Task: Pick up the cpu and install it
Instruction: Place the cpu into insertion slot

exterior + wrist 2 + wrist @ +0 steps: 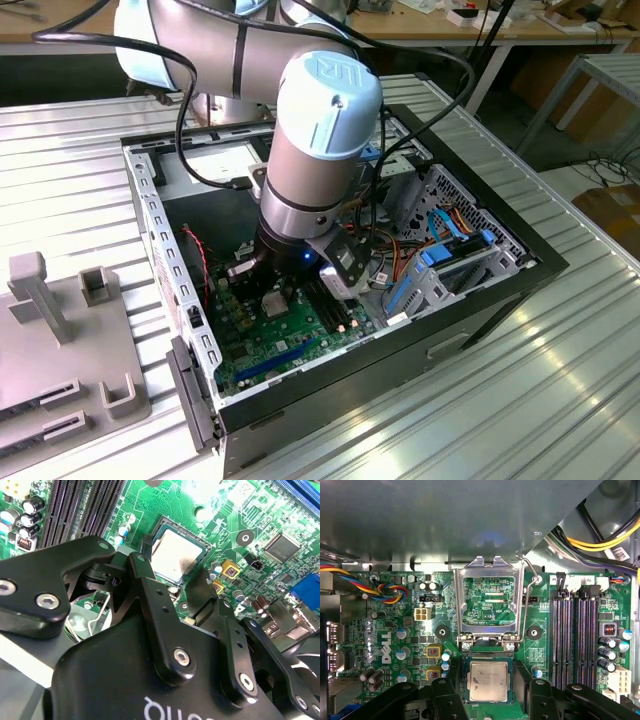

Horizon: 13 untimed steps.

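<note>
The cpu is a small silvery-grey square lying flat inside its socket on the green motherboard. In the second wrist view the cpu shows a dull, slightly stained top. My gripper hangs just above it, its black fingers standing either side of the socket and closed on something between them, most likely the chip. The hinged socket frame is flipped up, with its wire lever raised beside it. In the exterior view my gripper reaches down into the computer case.
Long black memory slots run beside the socket, with capacitors past them. Coloured cable bundles lie over the board's far side. A case wall looms close behind the socket frame. Grey fixtures stand on the ribbed table outside the case.
</note>
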### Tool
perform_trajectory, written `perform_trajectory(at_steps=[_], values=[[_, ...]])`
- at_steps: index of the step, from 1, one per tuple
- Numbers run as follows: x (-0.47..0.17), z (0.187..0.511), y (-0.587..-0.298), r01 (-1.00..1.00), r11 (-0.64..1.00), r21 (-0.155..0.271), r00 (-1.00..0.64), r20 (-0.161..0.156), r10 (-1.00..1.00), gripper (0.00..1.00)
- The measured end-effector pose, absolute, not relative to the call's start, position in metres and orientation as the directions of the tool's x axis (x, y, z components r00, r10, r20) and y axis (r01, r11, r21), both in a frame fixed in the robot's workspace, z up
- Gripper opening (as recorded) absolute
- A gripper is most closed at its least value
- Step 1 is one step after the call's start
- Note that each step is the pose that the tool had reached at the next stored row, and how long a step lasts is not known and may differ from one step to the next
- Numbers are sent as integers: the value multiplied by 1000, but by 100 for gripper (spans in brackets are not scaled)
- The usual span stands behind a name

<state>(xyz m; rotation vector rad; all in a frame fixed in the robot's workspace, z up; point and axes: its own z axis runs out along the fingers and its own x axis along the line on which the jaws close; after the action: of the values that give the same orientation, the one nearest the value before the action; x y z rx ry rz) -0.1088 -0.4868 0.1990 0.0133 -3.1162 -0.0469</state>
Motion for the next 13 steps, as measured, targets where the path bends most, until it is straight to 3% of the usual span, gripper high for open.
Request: perform_trajectory(at_steps=[13], values=[[-106, 202, -487, -1, 1000, 30, -1000, 25, -1, 55]])
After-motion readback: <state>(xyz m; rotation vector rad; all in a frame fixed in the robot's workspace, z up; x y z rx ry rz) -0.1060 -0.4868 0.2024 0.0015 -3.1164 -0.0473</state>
